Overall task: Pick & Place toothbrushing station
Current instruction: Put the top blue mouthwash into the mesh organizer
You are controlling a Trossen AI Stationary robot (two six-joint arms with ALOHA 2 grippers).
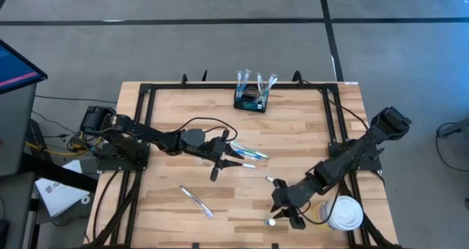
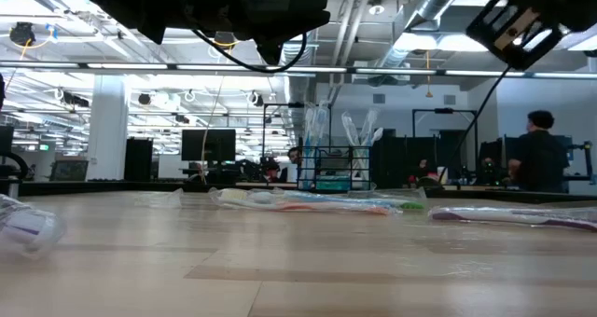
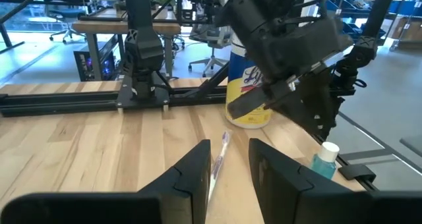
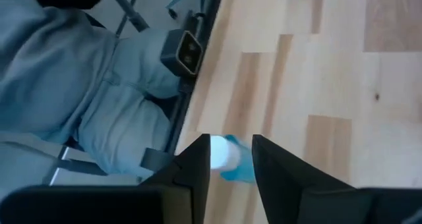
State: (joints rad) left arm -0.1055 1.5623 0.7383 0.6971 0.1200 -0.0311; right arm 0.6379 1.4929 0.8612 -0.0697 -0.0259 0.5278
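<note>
High view: the holder (image 1: pixel 250 97) stands at the counter's far edge, ahead of the left tool (image 1: pixel 222 155), which is nearer. Right tool (image 1: pixel 285 212) is above a blue bottle (image 4: pixel 229 157). Both part-open, gripping nothing.

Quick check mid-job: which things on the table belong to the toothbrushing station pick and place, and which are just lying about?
Job:
- toothbrushing station, black mesh holder at the far edge, brushes standing in it
- loose toothbrushes by the left end effector
- small blue bottle below the right end effector's fingers

Lying about:
- white-lidded tub at the near right corner
- wrapped toothbrush near left, possibly a later pick
</note>
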